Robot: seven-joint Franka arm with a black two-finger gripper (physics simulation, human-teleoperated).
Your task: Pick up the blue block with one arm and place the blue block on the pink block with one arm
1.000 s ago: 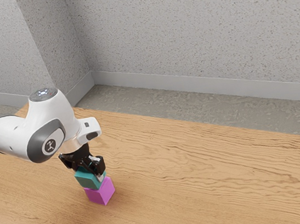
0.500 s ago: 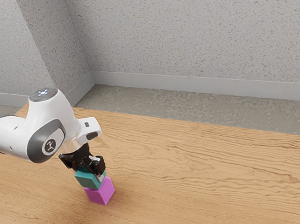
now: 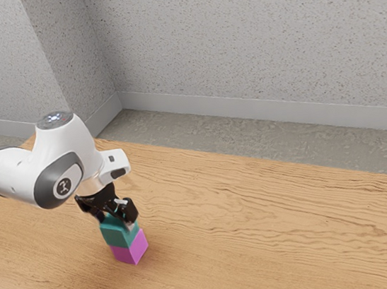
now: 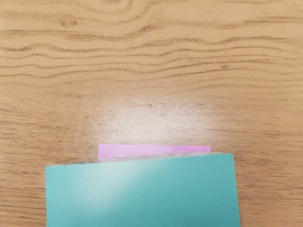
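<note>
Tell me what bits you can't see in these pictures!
- Wrist view: most of the pink block is hidden under the blue block; just a strip shows.
- Wrist view: the blue block runs off the picture's edge.
- Exterior view: the end effector covers the blue block's top.
- Exterior view: the arm is cut off at the left edge.

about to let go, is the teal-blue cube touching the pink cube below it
Touching: exterior view shows the teal-blue cube flush on the pink cube, no gap.

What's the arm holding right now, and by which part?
Cannot tell: the gripper is at the top of the blue block, which rests on the pink block, but a grip isn't visible.
</note>
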